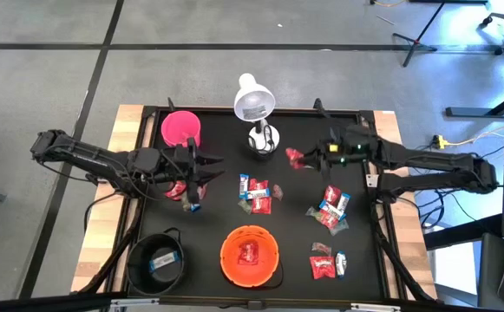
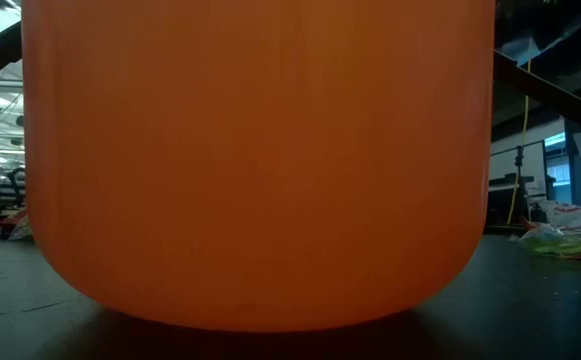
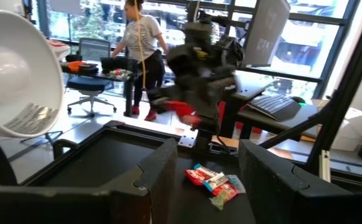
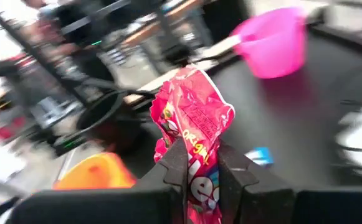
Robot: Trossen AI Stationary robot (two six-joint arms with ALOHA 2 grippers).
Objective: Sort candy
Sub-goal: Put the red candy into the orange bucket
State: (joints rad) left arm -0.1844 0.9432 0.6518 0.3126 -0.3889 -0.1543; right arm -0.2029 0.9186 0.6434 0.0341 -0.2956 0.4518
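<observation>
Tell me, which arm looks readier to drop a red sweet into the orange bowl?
The right. Its gripper is already shut on a red candy, raised over the table. The left gripper is open and empty, so it would have to pick one up before heading to the orange bowl.

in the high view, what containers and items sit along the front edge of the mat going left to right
round black bowl holding a blue-and-white candy → round orange bowl holding a red candy → small cluster of red and blue-and-white wrapped candies

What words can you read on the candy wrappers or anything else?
"origi": on the red candy wrapper pinched in the right gripper; the letters after it are hidden.
Other print on that wrapper: too blurred.
Candies on the black table: too small to read.
</observation>
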